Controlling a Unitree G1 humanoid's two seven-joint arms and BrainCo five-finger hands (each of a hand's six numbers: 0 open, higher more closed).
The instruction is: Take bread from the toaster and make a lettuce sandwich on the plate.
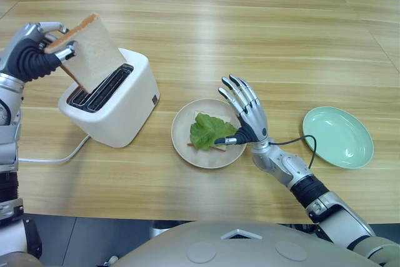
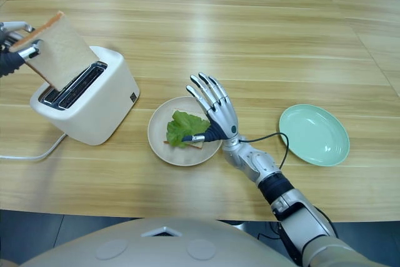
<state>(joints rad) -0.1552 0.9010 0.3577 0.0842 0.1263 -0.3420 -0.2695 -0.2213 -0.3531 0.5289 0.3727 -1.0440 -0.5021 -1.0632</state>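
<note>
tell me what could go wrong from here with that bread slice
1. The left hand pinches the bread slice only at its upper edge; it could slip or tear.
2. The slice's lower corner sits at the toaster slot and may snag on lifting.
3. The open right hand lies over the beige plate beside the lettuce leaf; it may block placement or nudge the leaf.

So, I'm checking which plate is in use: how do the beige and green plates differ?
The beige plate carries lettuce; the green plate does not. The beige plate lies next to the toaster, the green plate farther to the robot's right. Both are round.
</note>
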